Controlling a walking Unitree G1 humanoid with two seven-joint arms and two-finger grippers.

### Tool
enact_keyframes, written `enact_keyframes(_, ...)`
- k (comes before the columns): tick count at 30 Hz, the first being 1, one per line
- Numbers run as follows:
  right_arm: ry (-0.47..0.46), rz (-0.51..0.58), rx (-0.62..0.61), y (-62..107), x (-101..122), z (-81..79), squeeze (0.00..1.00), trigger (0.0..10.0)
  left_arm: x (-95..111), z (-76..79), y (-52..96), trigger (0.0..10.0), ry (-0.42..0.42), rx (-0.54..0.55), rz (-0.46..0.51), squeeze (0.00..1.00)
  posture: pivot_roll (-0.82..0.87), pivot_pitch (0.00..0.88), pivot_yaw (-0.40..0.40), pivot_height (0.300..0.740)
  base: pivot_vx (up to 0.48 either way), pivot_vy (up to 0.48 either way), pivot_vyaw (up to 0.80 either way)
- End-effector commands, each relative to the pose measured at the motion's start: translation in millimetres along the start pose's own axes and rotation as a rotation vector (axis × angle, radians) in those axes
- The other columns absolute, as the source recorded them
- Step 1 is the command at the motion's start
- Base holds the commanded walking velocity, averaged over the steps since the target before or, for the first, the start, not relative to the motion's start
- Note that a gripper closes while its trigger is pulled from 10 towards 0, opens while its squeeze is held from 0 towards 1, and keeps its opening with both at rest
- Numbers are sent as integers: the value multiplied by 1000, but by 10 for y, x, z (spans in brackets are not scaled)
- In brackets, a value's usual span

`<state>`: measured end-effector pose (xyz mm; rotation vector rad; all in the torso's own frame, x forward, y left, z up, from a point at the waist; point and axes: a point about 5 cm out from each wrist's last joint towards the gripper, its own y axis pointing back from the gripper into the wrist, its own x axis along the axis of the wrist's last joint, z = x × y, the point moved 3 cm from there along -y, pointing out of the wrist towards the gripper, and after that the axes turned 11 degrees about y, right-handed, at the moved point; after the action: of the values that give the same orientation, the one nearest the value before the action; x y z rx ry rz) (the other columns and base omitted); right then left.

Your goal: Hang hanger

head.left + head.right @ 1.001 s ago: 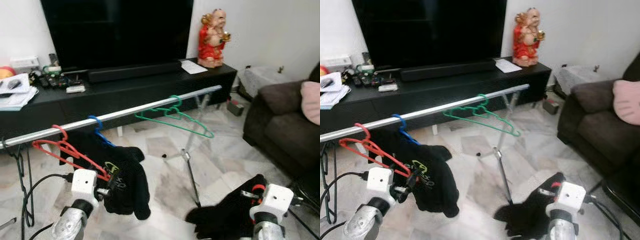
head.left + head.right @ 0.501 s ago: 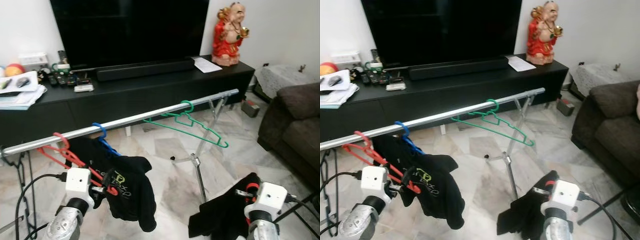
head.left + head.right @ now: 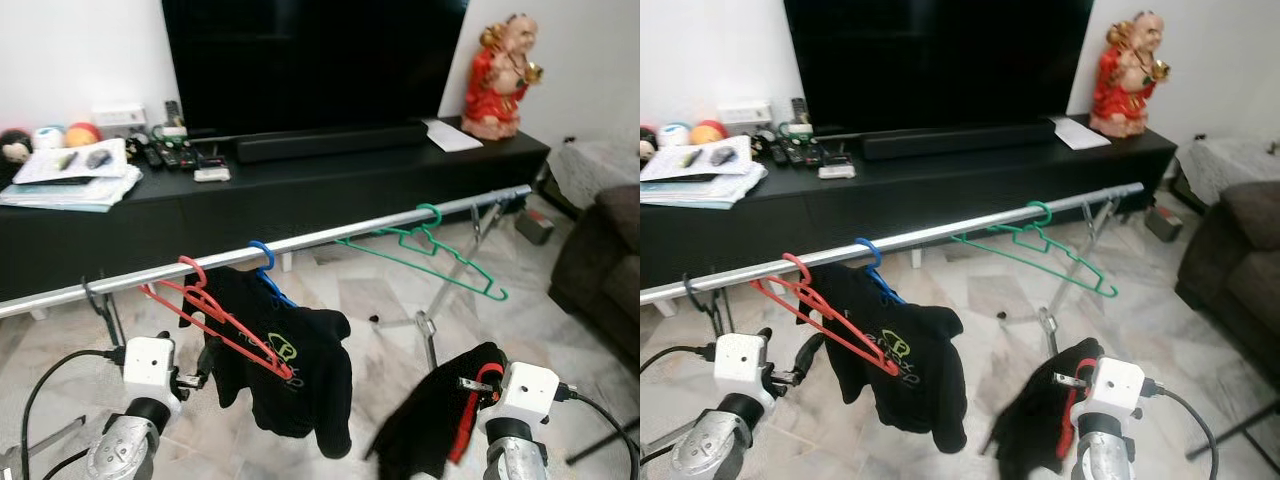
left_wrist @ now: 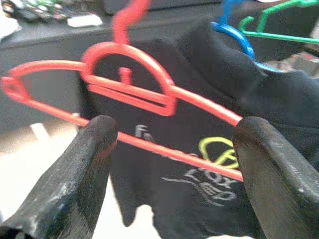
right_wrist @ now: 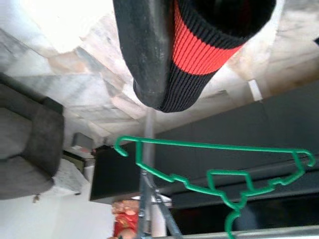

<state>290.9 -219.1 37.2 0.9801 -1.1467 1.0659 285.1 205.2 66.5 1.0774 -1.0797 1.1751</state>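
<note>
On your left, the red plastic hanger (image 3: pixel 225 322) already hooks over the long silver metal rail (image 3: pixel 300 240), empty and tilted down toward you. Your left end effector (image 4: pixel 174 169) sits just before it with its two black fingers spread wide, one to each side of the hanger's lower bar and closed on nothing. Just to the right on the rail, the blue plastic hanger (image 3: pixel 264 262) carries a black printed T-shirt (image 3: pixel 295 365) that droops behind the red one. Farther right, the thin green plastic hanger (image 3: pixel 425 245) hangs bare. Lowest right, your right end effector (image 3: pixel 470 385) holds a black garment with a red knitted band (image 5: pixel 199 45), clamped between the fingers and hanging toward the marble floor (image 3: pixel 380 300).

By the look of it, the hanging step is done for the red hanger. Your next move likely calls for reaching the left arm forward to the red hanger, then bringing the held garment up toward a free hanger.
</note>
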Motion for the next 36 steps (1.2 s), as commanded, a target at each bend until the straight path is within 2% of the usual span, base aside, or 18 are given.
enact_keyframes(1,-3,12,-15,-25,36,48,0,10000,5,20,-15,10000,0,-7,-5,0,7,0,-8,740,0,0,0)
enact_keyframes(9,-6,13,-14,-30,41,31,0,10000,17,115,-110,10000,-15,-33,-22,0,4,0,-5,740,0,0,0)
enact_keyframes(14,-7,14,-20,-35,43,45,0,10000,57,117,-240,10000,-11,-12,-50,0,-1,0,-2,740,0,0,0)
enact_keyframes(20,-8,13,-26,-39,42,49,0,10000,156,208,-404,10000,-34,-28,-49,0,-7,0,1,740,0,0,0)
enact_keyframes(23,-8,13,-31,-38,41,60,0,10000,222,181,-532,10000,-28,33,-70,0,-13,0,3,740,0,0,0)
enact_keyframes(26,-8,12,-33,-38,40,62,0,10000,247,168,-597,10000,-27,74,-89,0,-15,0,4,740,0,0,0)
enact_keyframes(27,-8,12,-33,-38,41,61,0,10000,251,142,-634,10000,-5,121,-107,0,-18,0,5,740,0,0,0)
enact_keyframes(31,-8,12,-36,-36,39,68,0,10000,290,98,-709,10000,47,223,-120,0,-22,0,6,740,0,0,0)
enact_keyframes(36,-8,9,-36,-38,35,69,0,10000,315,87,-762,10000,51,295,-130,0,-26,0,3,740,0,0,0)
